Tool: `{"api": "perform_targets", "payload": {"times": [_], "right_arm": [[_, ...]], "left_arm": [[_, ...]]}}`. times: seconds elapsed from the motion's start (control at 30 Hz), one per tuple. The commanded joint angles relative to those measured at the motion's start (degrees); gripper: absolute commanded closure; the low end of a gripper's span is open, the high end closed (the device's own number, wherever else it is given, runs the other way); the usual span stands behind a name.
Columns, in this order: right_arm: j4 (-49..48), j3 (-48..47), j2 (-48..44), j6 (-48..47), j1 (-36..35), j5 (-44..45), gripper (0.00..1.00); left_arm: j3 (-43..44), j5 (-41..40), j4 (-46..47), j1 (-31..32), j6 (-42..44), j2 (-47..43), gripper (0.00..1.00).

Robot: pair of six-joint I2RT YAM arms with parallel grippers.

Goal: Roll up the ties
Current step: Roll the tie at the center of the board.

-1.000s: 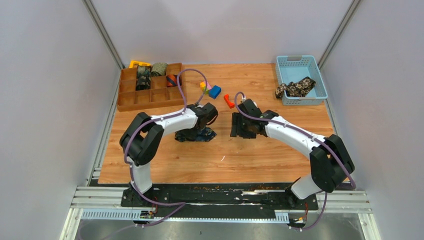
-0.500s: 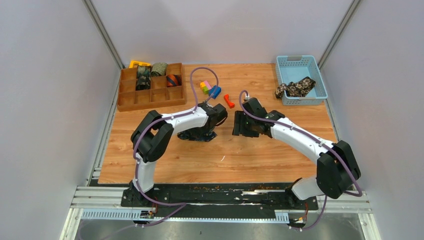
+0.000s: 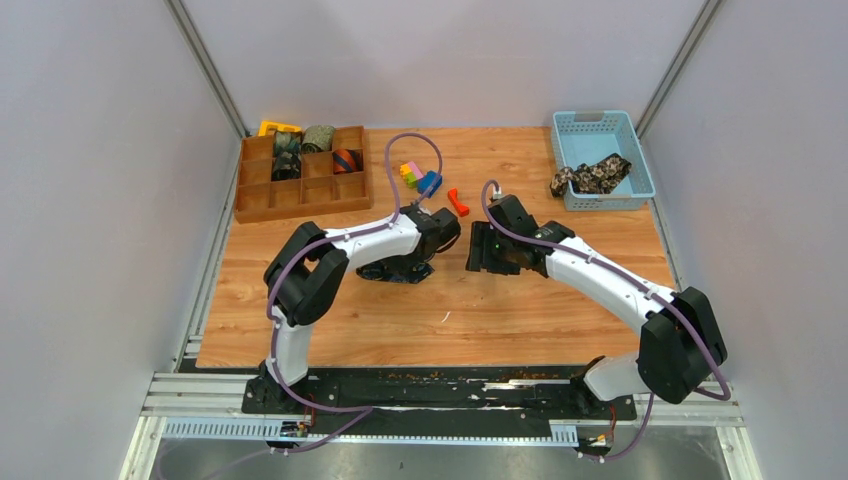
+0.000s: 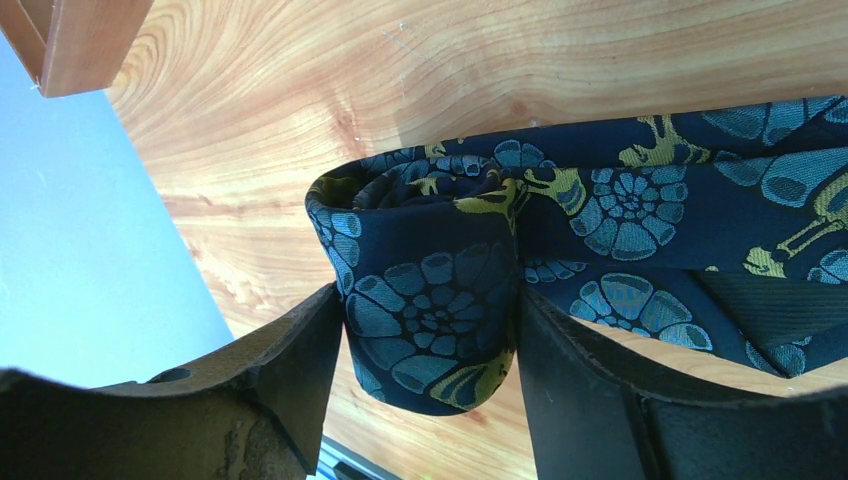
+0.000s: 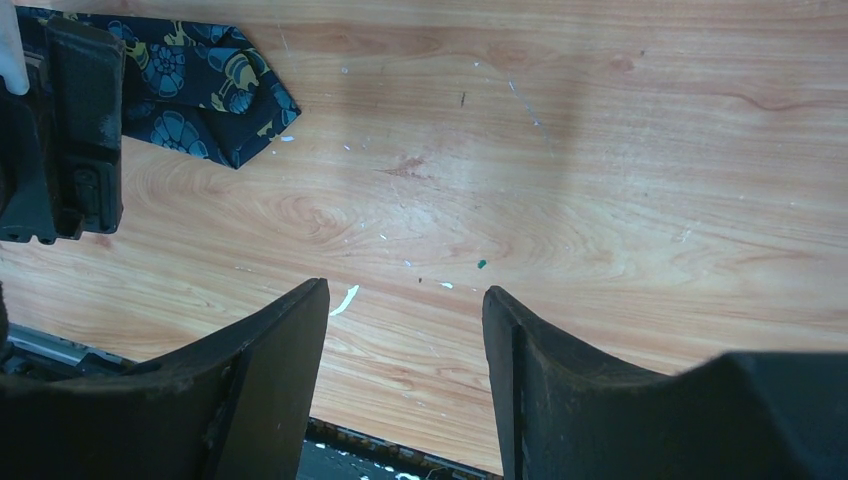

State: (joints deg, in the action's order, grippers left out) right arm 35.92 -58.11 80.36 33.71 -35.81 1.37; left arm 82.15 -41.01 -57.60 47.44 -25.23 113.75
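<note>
Left wrist view: the left end effector [image 4: 428, 310] brackets the rolled end of the navy tie [image 4: 600, 215], fingers touching both sides; whether it pinches, I cannot tell. The tie lies on the tabletop [image 3: 420, 320], right of the tray [image 3: 300, 212] and nearer the arms. Farther right of the tray, the right end effector [image 5: 403, 295] hangs wide and empty. A slack hold could let the coil spring loose, its unrolled tail dragging it open.

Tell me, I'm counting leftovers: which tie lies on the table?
The navy paisley tie, coiled between the left gripper's fingers; the others sit in the wooden tray or blue basket.
</note>
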Motion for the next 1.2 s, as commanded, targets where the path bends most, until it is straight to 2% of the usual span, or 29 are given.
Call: {"api": "perform_targets", "payload": {"times": [0.0, 0.2, 0.53, 0.77, 1.0, 1.17], "right_arm": [[-0.37, -0.89, -1.73, -0.27, 0.22, -0.44, 0.41], [-0.68, -1.58, -1.52, -0.16, 0.21, -0.44, 0.41], [1.09, -5.73, -0.83, 0.24, 0.21, -0.46, 0.41], [0.69, -5.63, -0.43, 1.05, 0.12, -0.48, 0.42], [0.72, -6.22, 0.47, 1.19, -0.74, -2.32, 0.42], [0.89, -6.66, 1.2, 0.95, -1.09, -2.42, 0.42]], "left_arm": [[0.03, -0.47, 0.65, 0.37, -0.81, 0.12, 0.28], [-2.86, 3.5, 5.73, 0.37, 0.91, -3.8, 0.2], [-7.17, 10.69, 13.37, -1.07, 4.33, -18.14, 0.14], [-16.83, 27.72, 23.71, -12.47, 6.49, -31.35, 0.15], [-22.87, 39.9, 28.78, -23.57, 7.14, -33.08, 0.19], [-24.0, 42.58, 29.41, -26.09, 7.37, -30.83, 0.2]]}}
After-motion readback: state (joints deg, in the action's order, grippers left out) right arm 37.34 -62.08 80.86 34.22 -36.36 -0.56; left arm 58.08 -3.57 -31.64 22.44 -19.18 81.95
